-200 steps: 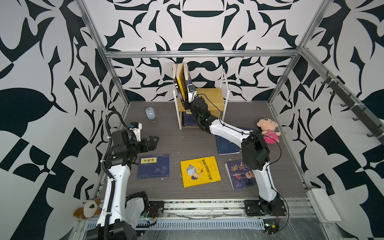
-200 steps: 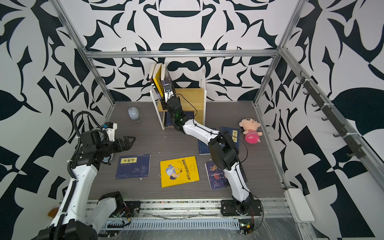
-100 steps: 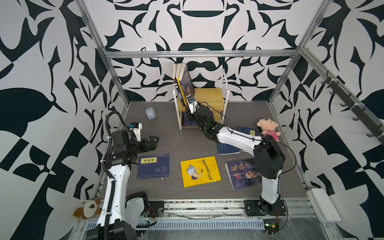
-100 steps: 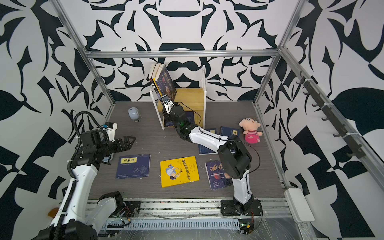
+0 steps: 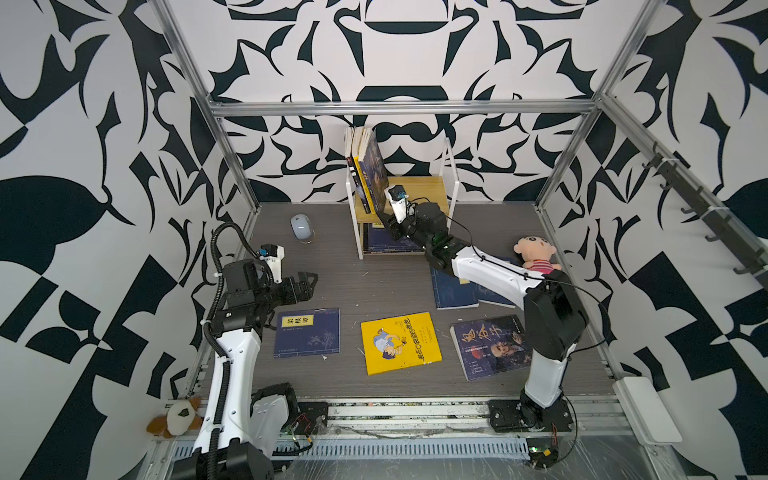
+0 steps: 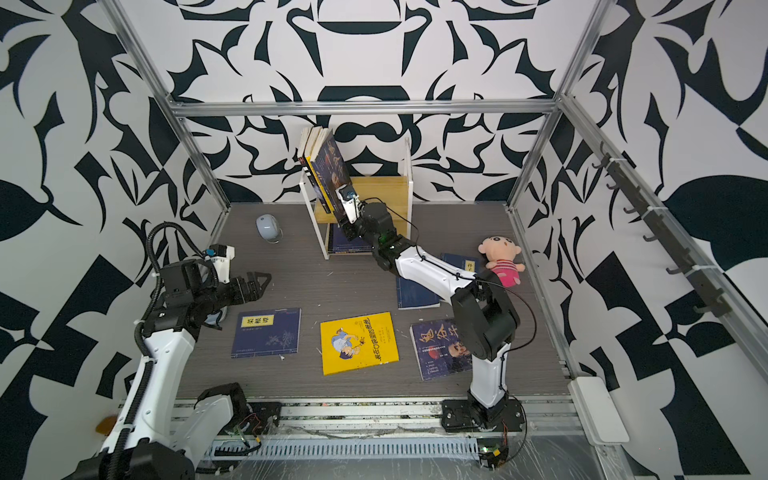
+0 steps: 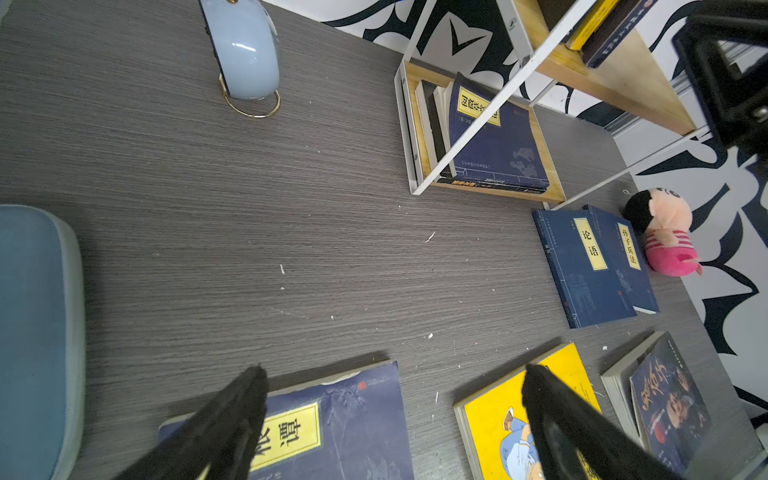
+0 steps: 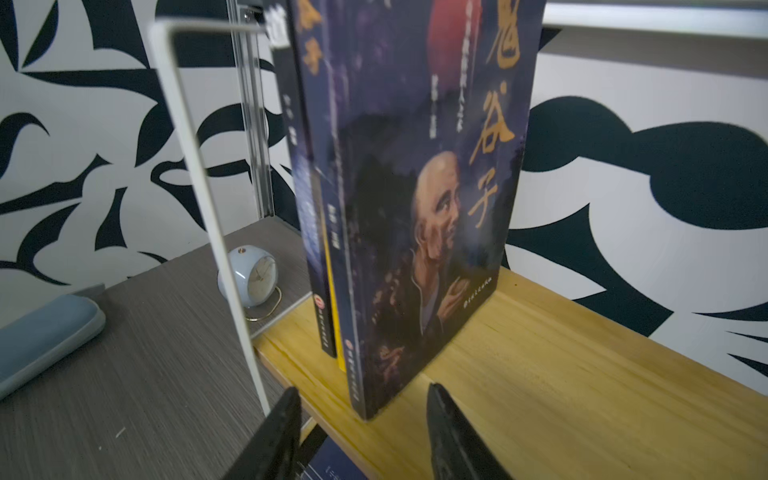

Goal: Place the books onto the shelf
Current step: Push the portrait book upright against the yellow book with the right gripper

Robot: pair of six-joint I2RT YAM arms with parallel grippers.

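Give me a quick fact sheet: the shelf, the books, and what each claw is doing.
Shelf: two tiers, books on both
Top board: three upright books, shelved portrait book outermost
Lower tier: leaning navy book in front
Table: lone navy book, yellow book, second portrait book, two overlapping navy books beside plush doll
Right gripper: open, at shelved portrait book's foot
Left gripper: open, hovering near lone navy book
Also: clock

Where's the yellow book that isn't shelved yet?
In both top views the yellow book lies flat on the table, front centre, between a navy book on its left and a portrait book on its right.
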